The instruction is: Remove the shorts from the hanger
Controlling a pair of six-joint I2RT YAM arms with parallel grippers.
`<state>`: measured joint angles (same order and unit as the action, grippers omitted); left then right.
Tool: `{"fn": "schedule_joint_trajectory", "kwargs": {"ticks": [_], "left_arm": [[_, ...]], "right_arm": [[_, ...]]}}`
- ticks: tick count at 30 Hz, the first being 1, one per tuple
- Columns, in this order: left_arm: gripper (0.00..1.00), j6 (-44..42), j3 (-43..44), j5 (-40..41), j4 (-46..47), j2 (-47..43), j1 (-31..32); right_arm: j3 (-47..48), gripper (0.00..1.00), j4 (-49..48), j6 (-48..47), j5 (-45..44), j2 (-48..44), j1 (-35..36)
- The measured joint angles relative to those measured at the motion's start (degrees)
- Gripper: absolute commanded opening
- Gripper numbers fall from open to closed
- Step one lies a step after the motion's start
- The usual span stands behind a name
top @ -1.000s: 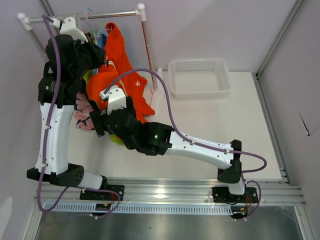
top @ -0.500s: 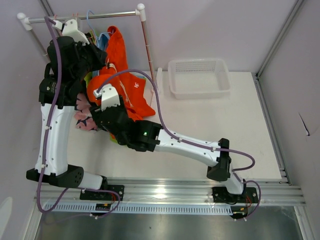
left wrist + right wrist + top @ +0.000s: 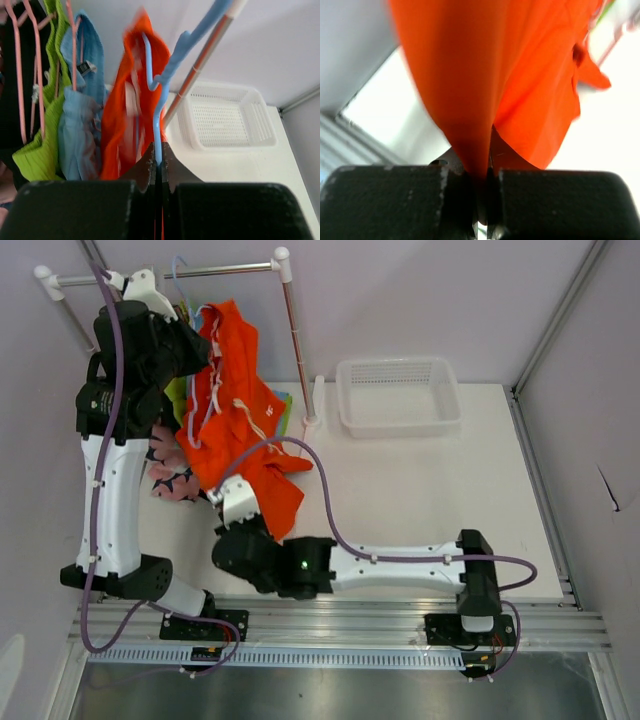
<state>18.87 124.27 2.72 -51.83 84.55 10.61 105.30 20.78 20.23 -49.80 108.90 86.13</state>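
Your left gripper (image 3: pixel 158 161) is pinching the blue hanger (image 3: pixel 158 125) tightly; your right gripper (image 3: pixel 481 197) is clamping the orange shorts (image 3: pixel 240 430), which are draping from that hanger down to it.

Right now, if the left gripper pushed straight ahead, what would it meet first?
The left gripper is shut on the hanger; straight ahead, the orange shorts hang closest, probably met first. Depth is unclear.

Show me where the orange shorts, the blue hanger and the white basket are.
orange shorts (image 3: pixel 230 385), top view, middle of the hanging cloth.
blue hanger (image 3: pixel 157 125), left wrist view, straight stem above the fingers.
white basket (image 3: pixel 400 395), top view, bare mesh floor.
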Motion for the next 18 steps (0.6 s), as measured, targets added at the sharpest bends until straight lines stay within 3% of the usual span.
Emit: {"fn": "schedule_joint_trajectory", "kwargs": {"ticks": [4,8,12,18], "left_arm": [[0.00,-0.42,5.09,-0.17,-2.38,3.04,-1.01],[0.00,-0.85,5.40,-1.16,-5.40,3.21,-1.01],[0.00,-0.20,3.30,-3.30,-3.45,2.12,-1.07],[0.00,2.29,-14.78,-10.32,1.25,-9.99,0.11]], "right_arm": [[-9.05,0.00,2.75,5.99,-3.10,-6.23,6.49],[-11.54,0.00,4.90,9.81,-5.33,-8.02,7.50],[-11.54,0.00,3.45,8.17,-4.39,-8.02,3.93],[-5.73,0.00,0.31,0.15,1.62,-6.19,-9.18]]}}
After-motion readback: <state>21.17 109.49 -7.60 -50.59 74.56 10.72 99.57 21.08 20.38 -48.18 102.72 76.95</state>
